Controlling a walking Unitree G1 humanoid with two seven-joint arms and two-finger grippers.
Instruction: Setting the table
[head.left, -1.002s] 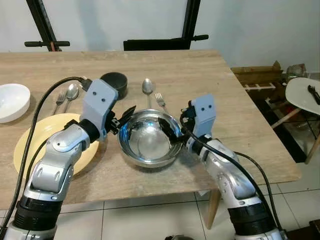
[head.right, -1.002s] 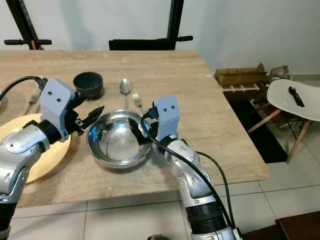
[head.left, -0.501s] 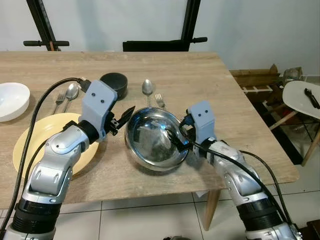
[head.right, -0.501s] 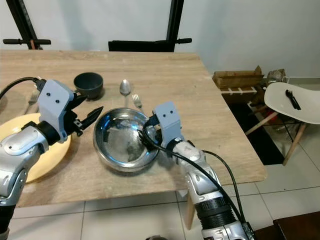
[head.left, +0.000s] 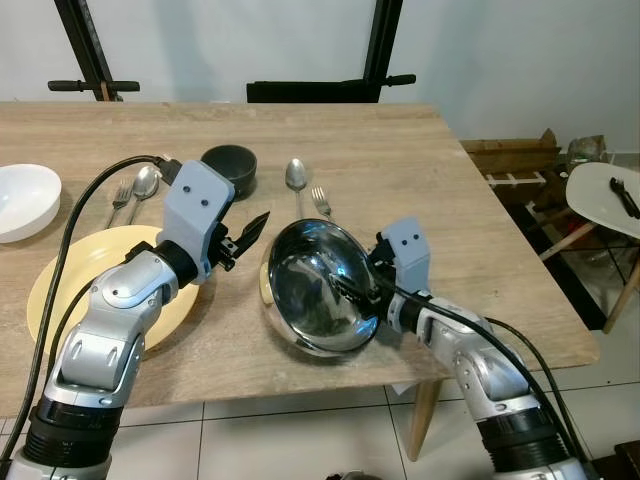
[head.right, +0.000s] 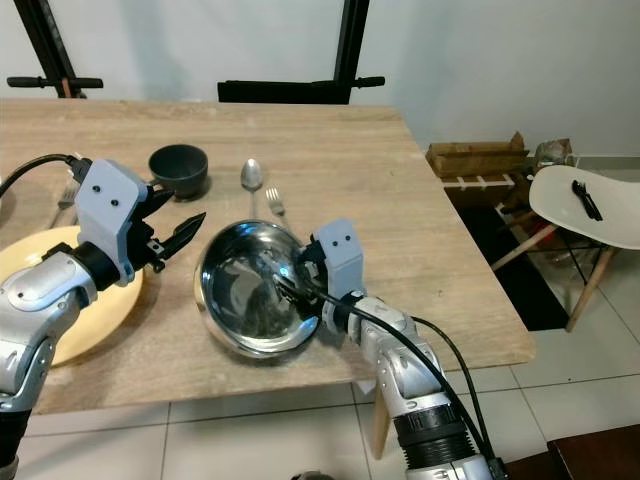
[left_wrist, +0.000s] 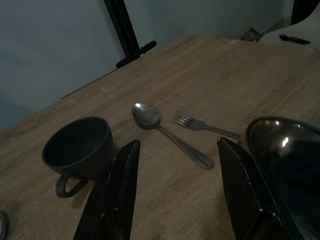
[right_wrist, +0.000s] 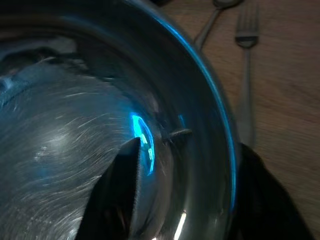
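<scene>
Left eye view: steel bowl (head.left: 318, 292) now tilted.

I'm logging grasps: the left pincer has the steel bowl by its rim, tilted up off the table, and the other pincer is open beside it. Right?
Not quite: the right pincer has the steel bowl by its rim, one finger inside and one outside, as the right wrist view shows. The bowl is tilted up off the table, and the left pincer is the open one beside it.
</scene>
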